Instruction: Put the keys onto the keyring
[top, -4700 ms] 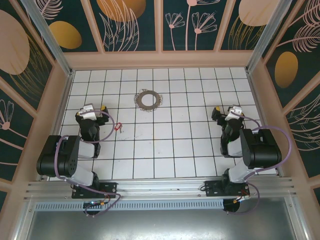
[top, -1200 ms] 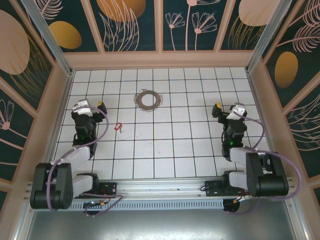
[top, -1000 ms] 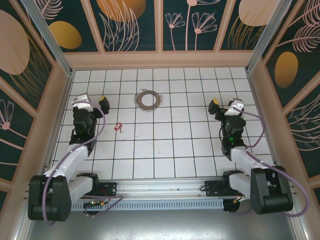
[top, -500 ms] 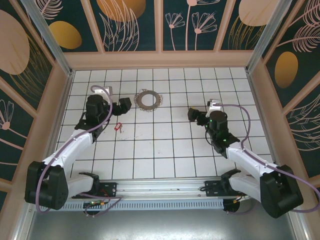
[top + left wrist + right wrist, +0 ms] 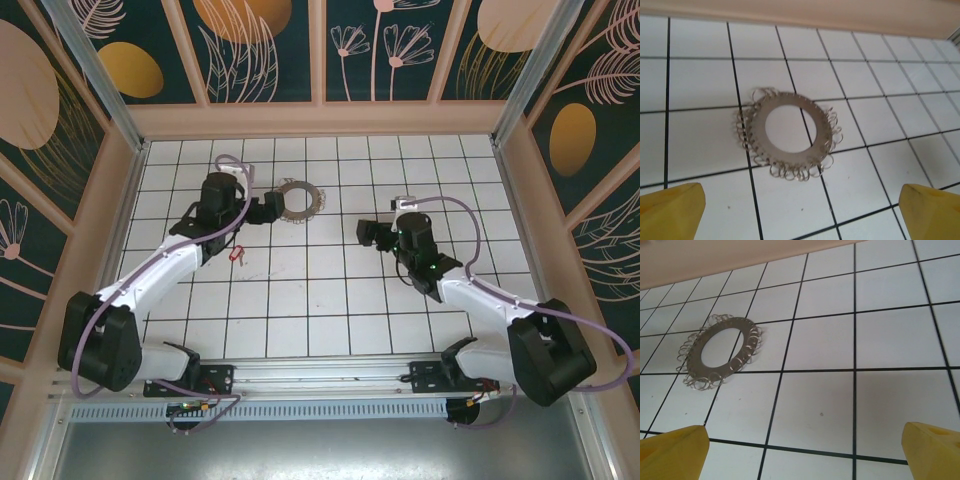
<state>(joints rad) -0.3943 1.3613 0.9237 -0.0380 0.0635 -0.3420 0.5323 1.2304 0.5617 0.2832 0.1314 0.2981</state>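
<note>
The keyring (image 5: 296,198), a flat grey ring fringed with small wire loops, lies on the white tiled floor at centre back. The keys (image 5: 237,254), a tiny red piece, lie on the floor about two tiles nearer and to the left. My left gripper (image 5: 268,210) hovers just left of the keyring, open and holding nothing. In the left wrist view the keyring (image 5: 756,132) lies ahead of that gripper (image 5: 800,212). My right gripper (image 5: 368,232) is open about two tiles right of the ring. In the right wrist view, the keyring (image 5: 723,369) lies far left of this gripper (image 5: 802,452).
Wooden walls (image 5: 320,120) enclose the tiled floor (image 5: 330,300) on three sides. The arm bases and a metal rail (image 5: 320,378) run along the near edge.
Both arms have swung up from the sides toward the middle, closing in on the keyring from left and right. Both grippers stay open. Keys and keyring have not moved.
</note>
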